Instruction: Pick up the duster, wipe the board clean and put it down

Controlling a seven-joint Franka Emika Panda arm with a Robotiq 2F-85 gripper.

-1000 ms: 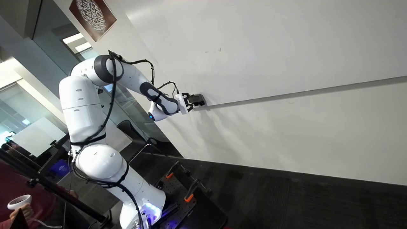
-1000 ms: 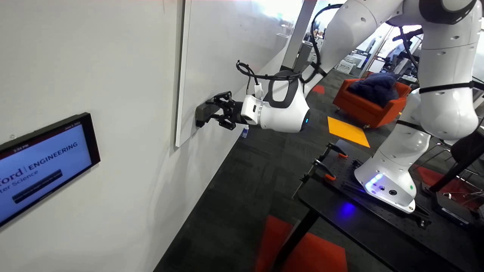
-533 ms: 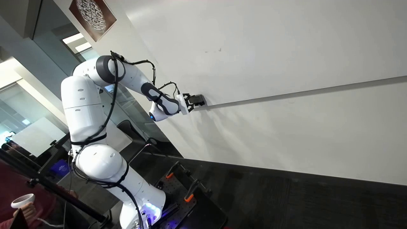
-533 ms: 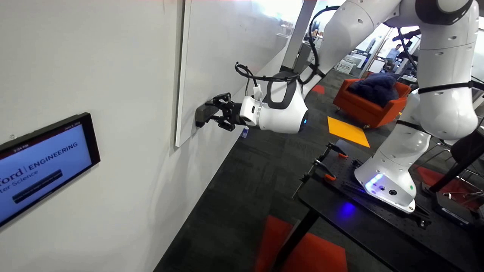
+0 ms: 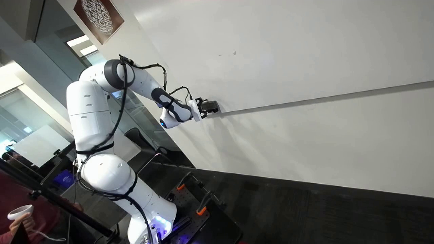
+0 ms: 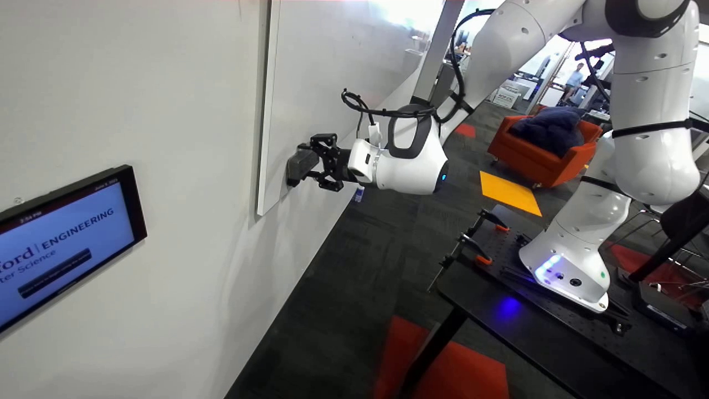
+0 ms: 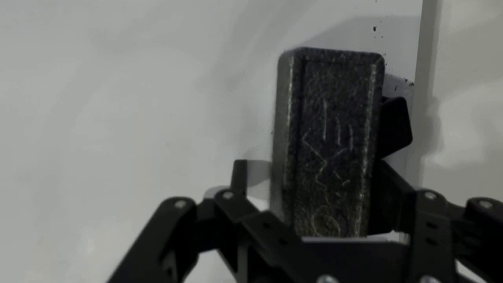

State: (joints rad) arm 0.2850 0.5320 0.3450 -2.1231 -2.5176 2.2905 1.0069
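The dark grey, box-shaped duster [image 7: 330, 137] rests on the whiteboard [image 7: 137, 118] near its edge. It also shows in both exterior views [image 5: 210, 106] [image 6: 301, 164]. In the wrist view my gripper [image 7: 314, 181] straddles the duster's near end. The left finger stands apart from it with a visible gap. The right finger lies close along its other side; I cannot tell whether it touches. My gripper is open around the duster at the board in both exterior views [image 5: 204, 107] [image 6: 316, 162]. The duster's underside and near end are hidden.
Small dark marks [image 5: 234, 53] remain on the board, and black specks [image 7: 374, 29] lie near its edge. A wall screen [image 6: 72, 244] hangs beside the board. The arm's base stands on a black table [image 6: 515, 332] with clamps. A person holds a white controller [image 5: 20, 212].
The gripper has opened wider around the duster. The duster shows no clear movement. The person's hand with the controller moved a little.
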